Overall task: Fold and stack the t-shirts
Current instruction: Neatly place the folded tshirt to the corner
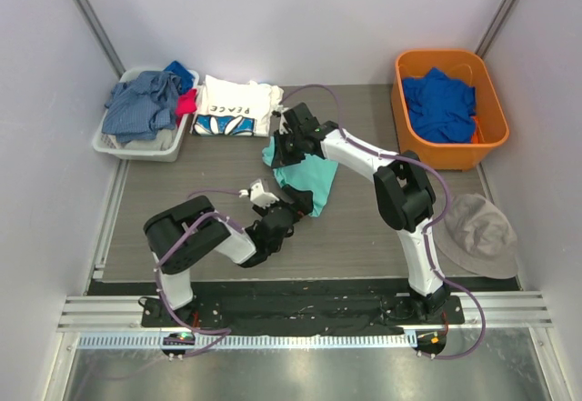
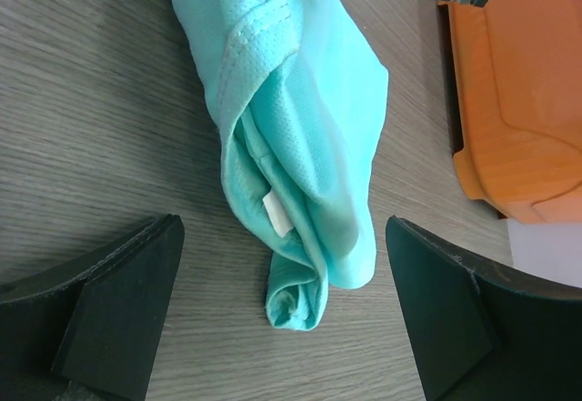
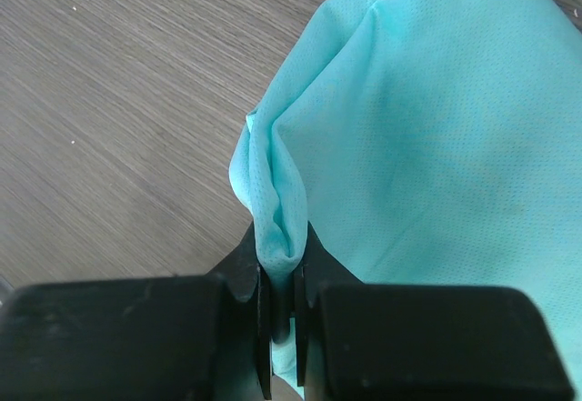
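Top external view: the mint-teal t-shirt [image 1: 307, 181] lies bunched on the table [image 1: 182, 174], to the left of the orange bin [image 1: 403, 119] and nearer the arms than the bin is. The right gripper [image 1: 287, 146] is at the end of the shirt farthest from the arm bases. Through its wrist camera I see the jaws pinched narrow on a fold of the mint fabric, with the cloth standing up between them. The left gripper [image 1: 295, 210] is at the shirt's near end with its jaws spread wide. Its wrist camera shows the rolled tail of the shirt, with a small white tag, lying on the wood between the two fingers and touching neither. The white "PEACE" t-shirt [image 1: 235, 108] lies folded well to the left of the orange bin, about level with it, just beside a white basket [image 1: 107, 142] of grey-blue clothes. A royal blue garment [image 1: 441, 105] lies in the orange bin. A grey hat [image 1: 477, 233] rests on the near side of the bin.
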